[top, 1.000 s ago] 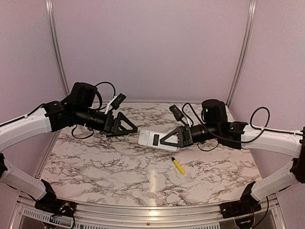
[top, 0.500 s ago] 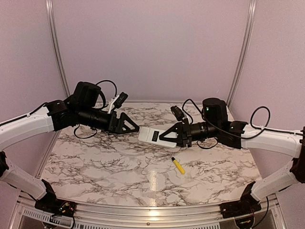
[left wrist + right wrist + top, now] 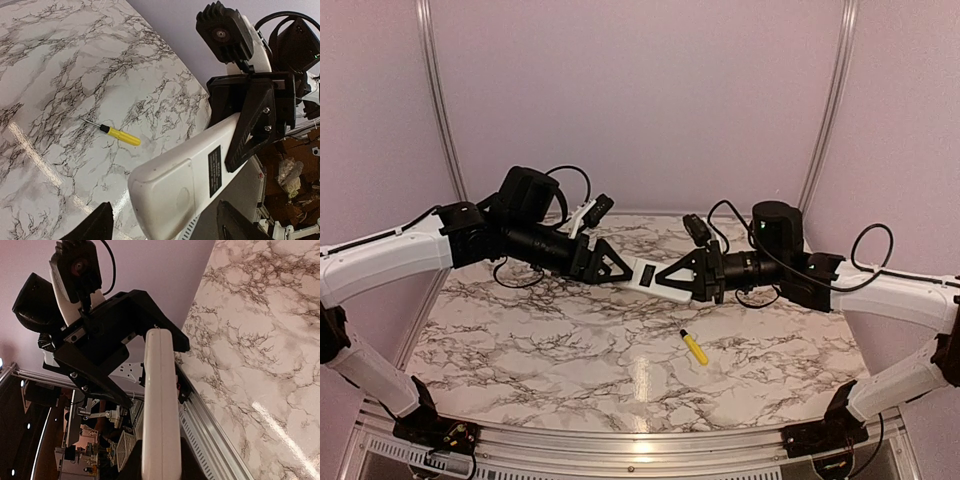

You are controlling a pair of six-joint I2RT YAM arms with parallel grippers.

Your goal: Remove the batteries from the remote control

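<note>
The remote control (image 3: 646,273) hangs above the table, plain white back up, its dark label showing. My right gripper (image 3: 668,281) is shut on its right end. My left gripper (image 3: 618,271) is open and straddles the other end. In the left wrist view the remote control (image 3: 186,181) shows its back cover in place, and both black fingers (image 3: 95,227) stand apart from its sides. The right wrist view has the remote control (image 3: 160,400) edge-on, pinched in my right gripper (image 3: 160,467), with the left gripper (image 3: 112,342) beyond it. The batteries are hidden.
A small yellow-handled screwdriver (image 3: 694,347) lies on the marble table (image 3: 540,350) right of centre, below the held remote; it is also in the left wrist view, screwdriver (image 3: 117,135). Purple walls close the back and sides. An aluminium rail (image 3: 220,440) edges the table.
My left arm has swung right until its jaws straddle the remote's free end, and they have narrowed somewhat. The right gripper has raised the remote.
</note>
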